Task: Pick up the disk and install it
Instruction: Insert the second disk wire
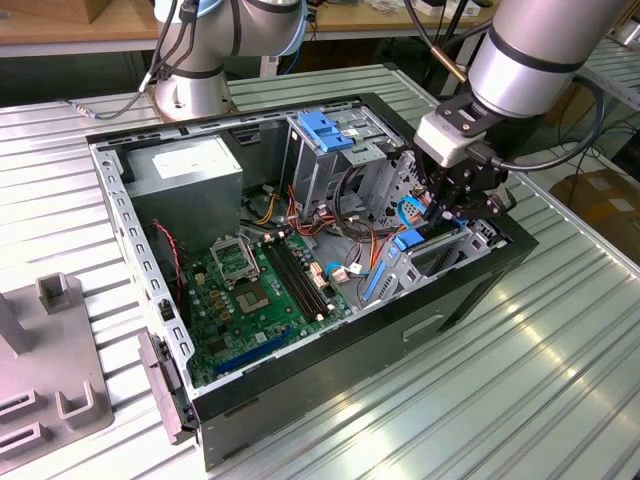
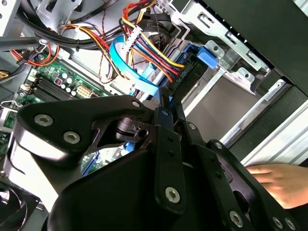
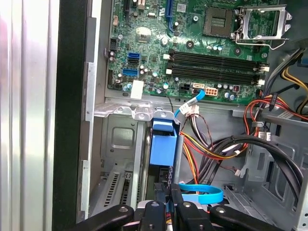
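One grey fixture (image 1: 50, 370): is sitting on the slatted metal table (image 1: 480, 400) at the exterior view's left, apart from the computer
One computer case (image 1: 470, 290): is lying on its side on the table with its side panel off, showing its inside
One grey metal box (image 1: 190, 180): is sitting in the case's far corner towards the exterior view's left, carrying one white sticker
One green motherboard (image 1: 260, 290): is lying flat on the case floor; in the first wrist view it is showing four long black memory slots (image 3: 216, 65) and one open processor socket (image 3: 216, 21)
One blue tab (image 1: 325, 130): is sitting on top of a silver cage (image 1: 320, 170), behind the motherboard
One bundle of coloured wires (image 3: 211, 144): is running past the drive bay, with one flat blue cable (image 3: 202, 195) looping just beside the fingers
One disk (image 3: 162, 147): is standing on edge inside the drive bay at the case's end on the exterior view's right, its blue carrier rising from between the fingers
One gripper (image 1: 445, 215): is reaching down into that bay, its jaws pinching narrowly onto the disk's edge
One hand (image 2: 274, 180): is resting outside the case wall in the second wrist view
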You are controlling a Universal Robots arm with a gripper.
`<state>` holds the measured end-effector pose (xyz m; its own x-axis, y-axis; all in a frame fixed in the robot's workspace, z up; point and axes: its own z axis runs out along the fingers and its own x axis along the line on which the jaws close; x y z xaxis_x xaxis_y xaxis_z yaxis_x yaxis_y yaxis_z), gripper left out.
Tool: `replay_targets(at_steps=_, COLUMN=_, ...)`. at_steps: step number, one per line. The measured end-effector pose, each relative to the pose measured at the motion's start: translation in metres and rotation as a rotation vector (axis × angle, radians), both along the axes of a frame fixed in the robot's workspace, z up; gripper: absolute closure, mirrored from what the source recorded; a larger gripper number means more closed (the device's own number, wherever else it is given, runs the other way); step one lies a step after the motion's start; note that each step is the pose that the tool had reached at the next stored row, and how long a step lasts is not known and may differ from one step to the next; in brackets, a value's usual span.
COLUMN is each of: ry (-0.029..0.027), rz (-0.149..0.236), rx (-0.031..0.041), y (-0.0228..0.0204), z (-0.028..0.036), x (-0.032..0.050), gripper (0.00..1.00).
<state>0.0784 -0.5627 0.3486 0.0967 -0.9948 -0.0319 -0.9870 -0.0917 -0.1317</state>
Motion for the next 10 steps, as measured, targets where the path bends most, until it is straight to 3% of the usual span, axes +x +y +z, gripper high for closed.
replay_targets(at_steps=10, ry=0.0000, rz=-0.001, rx=0.0004, y=0.0008, z=-0.0006, x=-0.0001, gripper=0.84)
